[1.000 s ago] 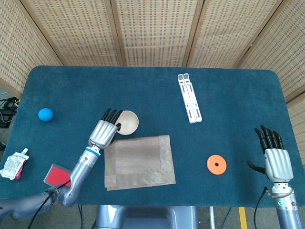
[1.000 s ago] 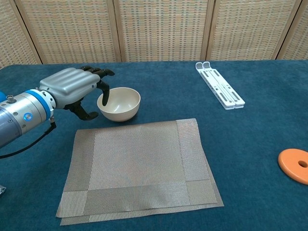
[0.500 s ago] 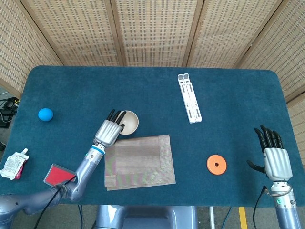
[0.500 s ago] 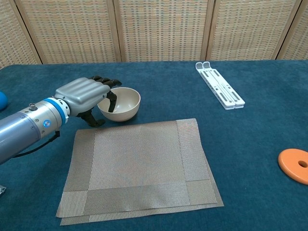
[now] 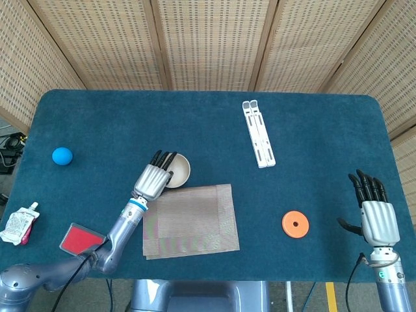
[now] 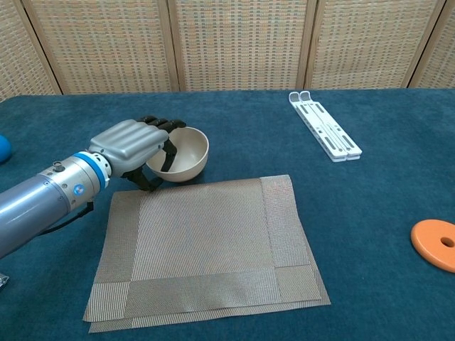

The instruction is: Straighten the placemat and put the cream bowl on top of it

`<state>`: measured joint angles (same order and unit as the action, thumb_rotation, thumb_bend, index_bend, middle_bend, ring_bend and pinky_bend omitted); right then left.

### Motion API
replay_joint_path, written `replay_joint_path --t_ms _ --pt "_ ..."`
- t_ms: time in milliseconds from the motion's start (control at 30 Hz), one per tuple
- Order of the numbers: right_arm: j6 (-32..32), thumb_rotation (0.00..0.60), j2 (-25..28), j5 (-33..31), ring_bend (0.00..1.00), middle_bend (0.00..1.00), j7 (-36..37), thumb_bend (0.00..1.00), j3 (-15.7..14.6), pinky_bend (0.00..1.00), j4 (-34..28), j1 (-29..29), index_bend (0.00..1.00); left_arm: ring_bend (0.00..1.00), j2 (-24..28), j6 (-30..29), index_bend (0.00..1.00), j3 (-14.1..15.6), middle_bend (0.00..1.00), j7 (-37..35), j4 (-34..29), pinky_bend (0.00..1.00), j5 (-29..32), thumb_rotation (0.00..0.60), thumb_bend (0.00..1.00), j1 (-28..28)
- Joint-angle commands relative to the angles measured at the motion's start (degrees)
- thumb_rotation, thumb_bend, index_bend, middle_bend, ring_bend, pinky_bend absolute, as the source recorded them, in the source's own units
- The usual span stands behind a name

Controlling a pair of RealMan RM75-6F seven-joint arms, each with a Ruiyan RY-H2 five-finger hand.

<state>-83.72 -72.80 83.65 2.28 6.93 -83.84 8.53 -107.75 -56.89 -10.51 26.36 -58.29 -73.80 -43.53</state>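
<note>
The grey woven placemat (image 6: 202, 249) lies fairly square; the left hand (image 6: 135, 145) pinches the round cream bowl's (image 6: 183, 154) rim, not yet on it.

Left hand (image 6: 135, 145) covers the near-left rim of the cream bowl (image 6: 186, 151); the fingertips (image 6: 168, 139) reach inside, contact indistinct. Orange disc (image 6: 435, 244) and blue ball (image 6: 3, 148) are cropped in the chest view.
</note>
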Motion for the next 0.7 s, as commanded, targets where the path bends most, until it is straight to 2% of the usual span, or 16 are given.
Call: replay_joint_path --t_ms 33,300,433,533,700 --pt "-0.33 0.600 0.18 0.25 0.00 0.00 0.05 0.12 -0.04 0.00 -0.24 -0.12 0.00 0.00 1.40 -1.15 0.71 0.37 0.00 -0.66 -0.93 0.00 -0.60 0.600 0.56 0.67" --pt "-1.36 0.600 0.34 1.35 0.00 0.00 -0.78 0.12 -0.39 0.00 -1.02 -0.38 0.00 0.00 9.24 -6.73 0.71 2.15 0.00 -3.23 -6.25 0.00 -3.10 0.600 0.56 4.73" --pt "-2.01 0.600 0.04 2.31 0.00 0.00 -2.57 0.12 -0.85 0.00 -1.61 -0.50 0.00 0.00 17.04 -10.62 0.70 4.80 0.00 -6.75 -9.24 0.00 -5.67 0.600 0.56 8.78" --pt "-2.33 0.600 -0.11 2.75 0.00 0.00 -3.32 0.12 -1.05 0.00 -1.91 -0.57 0.00 0.00 20.07 -12.13 0.70 6.07 0.00 -9.64 -9.55 0.00 -6.67 0.600 0.56 10.79" --pt "-2.31 0.600 -0.22 2.84 0.00 0.00 -4.01 0.12 -1.21 0.00 -2.11 -0.62 0.00 0.00 21.97 -13.21 0.69 7.54 0.00 -13.63 -7.54 0.00 -7.25 0.600 0.56 13.30"
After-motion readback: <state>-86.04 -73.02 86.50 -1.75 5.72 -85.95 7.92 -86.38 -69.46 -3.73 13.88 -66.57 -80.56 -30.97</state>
